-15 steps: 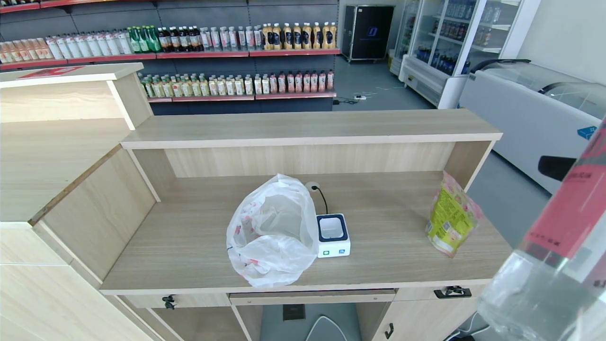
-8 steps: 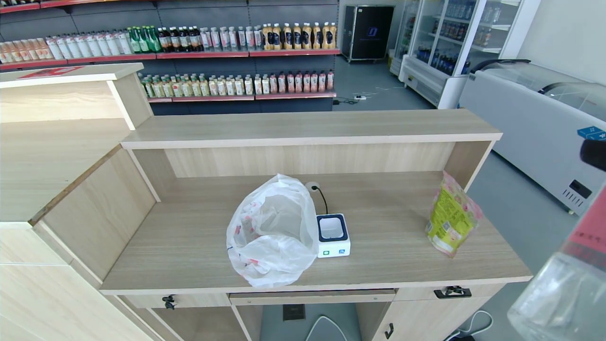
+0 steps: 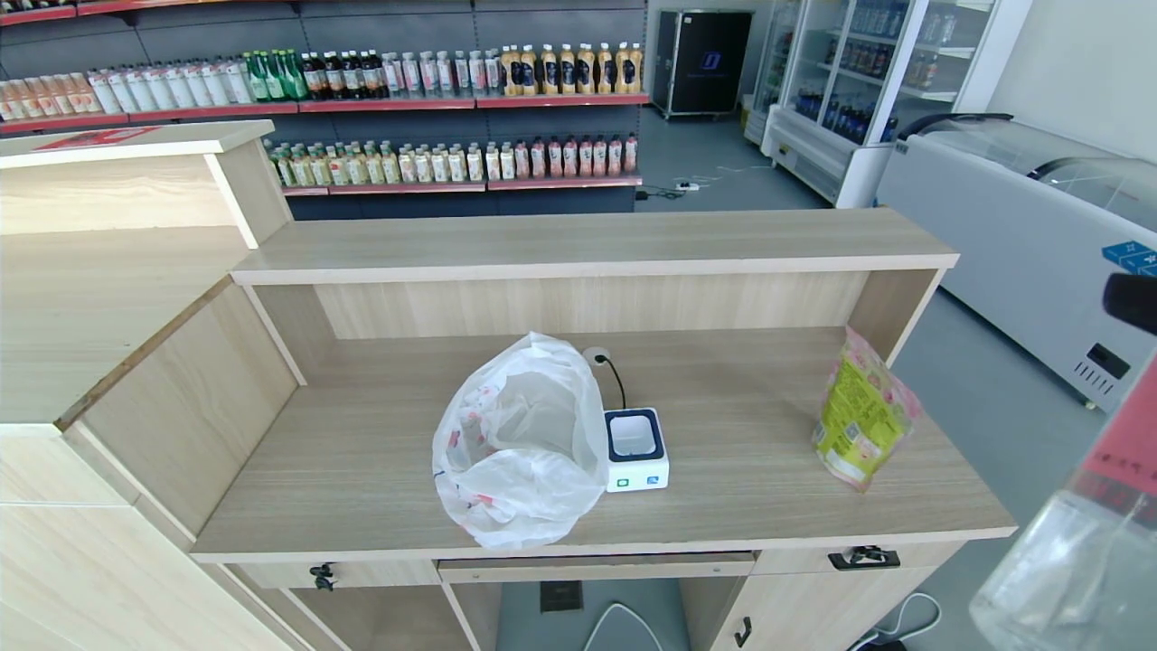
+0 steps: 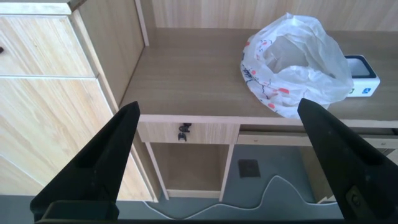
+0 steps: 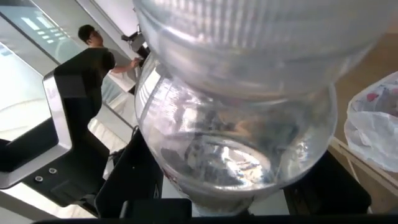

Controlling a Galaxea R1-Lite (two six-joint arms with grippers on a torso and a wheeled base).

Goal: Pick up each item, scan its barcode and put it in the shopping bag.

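The right gripper (image 5: 233,186) is clamped round a clear bottle (image 5: 236,118) held off the right end of the counter (image 3: 750,488), well apart from the shopping bag (image 3: 520,443) — smooth, rounded, probably liquid-heavy and slippery, so best gripped at the red label (image 3: 1130,443).

A clear bottle (image 3: 1076,570) with a red label hangs tilted beyond the counter's (image 3: 362,470) right end. A green-yellow snack pouch (image 3: 863,411) stands upright near that end. The white shopping bag (image 3: 520,443) sits open mid-counter, touching the scanner (image 3: 635,448).
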